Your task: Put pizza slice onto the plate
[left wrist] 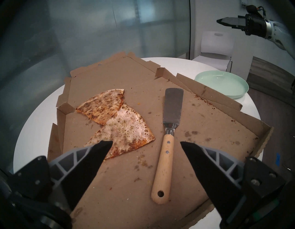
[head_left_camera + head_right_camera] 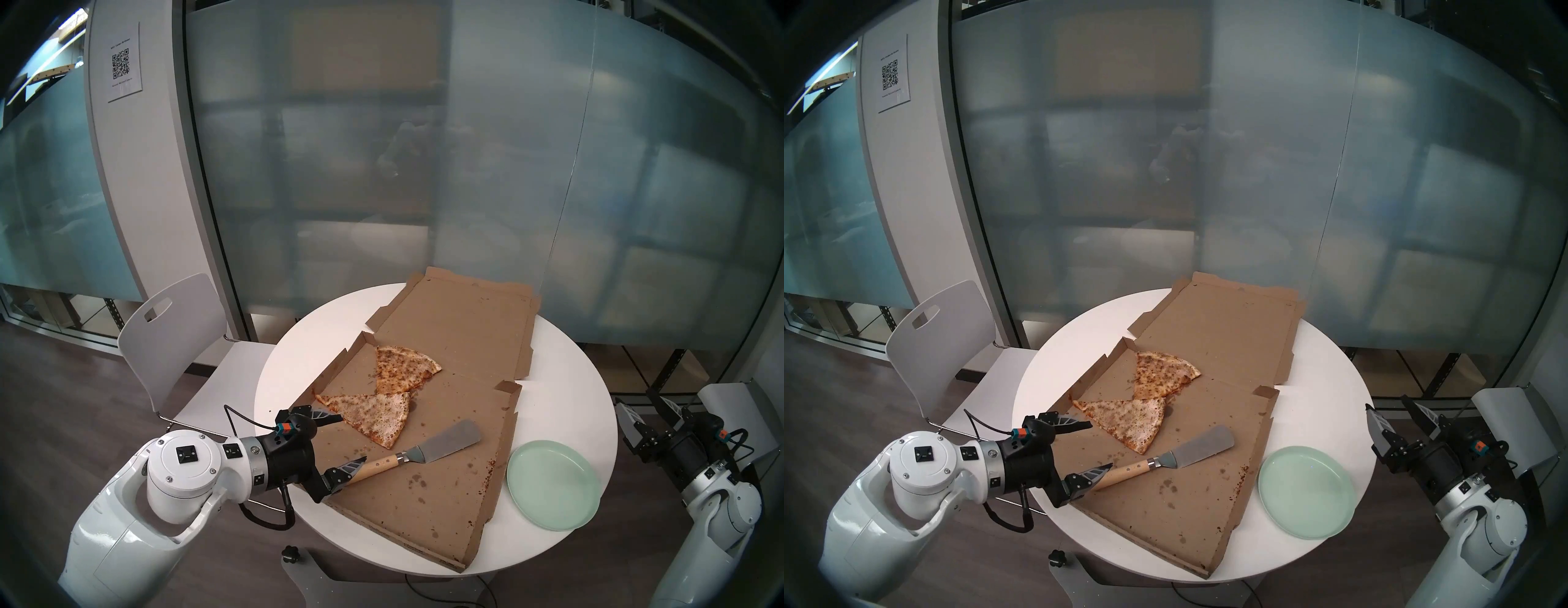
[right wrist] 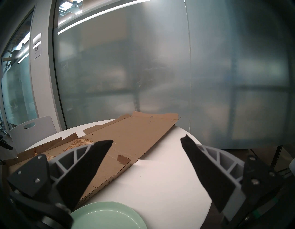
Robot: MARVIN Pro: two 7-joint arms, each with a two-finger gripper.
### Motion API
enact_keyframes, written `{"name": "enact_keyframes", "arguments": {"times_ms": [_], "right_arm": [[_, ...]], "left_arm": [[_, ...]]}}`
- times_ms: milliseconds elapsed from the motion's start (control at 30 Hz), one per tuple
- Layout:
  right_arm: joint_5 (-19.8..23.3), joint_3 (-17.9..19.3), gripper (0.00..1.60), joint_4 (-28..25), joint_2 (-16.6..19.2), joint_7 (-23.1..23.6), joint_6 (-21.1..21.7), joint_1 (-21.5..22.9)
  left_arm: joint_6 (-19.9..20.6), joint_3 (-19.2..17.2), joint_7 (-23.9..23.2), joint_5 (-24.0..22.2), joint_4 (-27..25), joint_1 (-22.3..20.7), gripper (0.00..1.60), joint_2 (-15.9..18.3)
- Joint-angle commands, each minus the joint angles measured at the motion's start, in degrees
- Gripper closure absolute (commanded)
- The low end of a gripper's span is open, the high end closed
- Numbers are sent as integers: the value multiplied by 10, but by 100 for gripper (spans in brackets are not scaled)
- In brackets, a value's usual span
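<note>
The pizza slice (image 2: 375, 415) (image 2: 1129, 418) (image 1: 127, 131), long, narrow and pale, lies in the open cardboard box, its tip towards the table's left edge. The mint-green plate (image 2: 553, 516) (image 2: 1308, 524) (image 1: 239, 93) (image 3: 110, 206) stands empty on the table, right of the box. My left gripper (image 2: 351, 439) (image 2: 1100, 446) (image 1: 146, 142) is open at the box's near left corner; one finger is over the slice's tip and the other is by the end of the spatula handle. My right gripper (image 2: 640, 403) (image 2: 1386, 403) (image 3: 146, 140) hangs open just off the table's right edge, beyond the plate.
A spatula (image 2: 449, 439) (image 1: 173, 105) with a wooden handle lies in the box (image 2: 424, 505) between slice and plate. A shorter orange-brown wedge (image 2: 403, 369) (image 1: 102, 108) touches the slice's wide end. A white chair (image 2: 169, 331) stands left of the round table (image 2: 551, 348).
</note>
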Motion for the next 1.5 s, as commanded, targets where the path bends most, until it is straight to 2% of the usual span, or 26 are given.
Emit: {"name": "enact_keyframes", "arguments": {"times_ms": [0, 267, 800, 1100, 1467], "right_arm": [[4, 1, 0, -9, -1, 1, 0, 1], [4, 1, 0, -9, -1, 1, 0, 1], [3, 1, 0, -9, -1, 1, 0, 2], [3, 1, 0, -9, -1, 1, 0, 2], [3, 1, 0, -9, -1, 1, 0, 2]], "left_arm": [[-6, 7, -19, -5, 6, -13, 0, 8], [11, 43, -56, -4, 42, -67, 0, 20], [43, 79, -118, -10, 111, -152, 0, 28], [54, 109, -125, 4, 134, -186, 0, 25], [62, 146, -120, 30, 158, -210, 0, 3]]}}
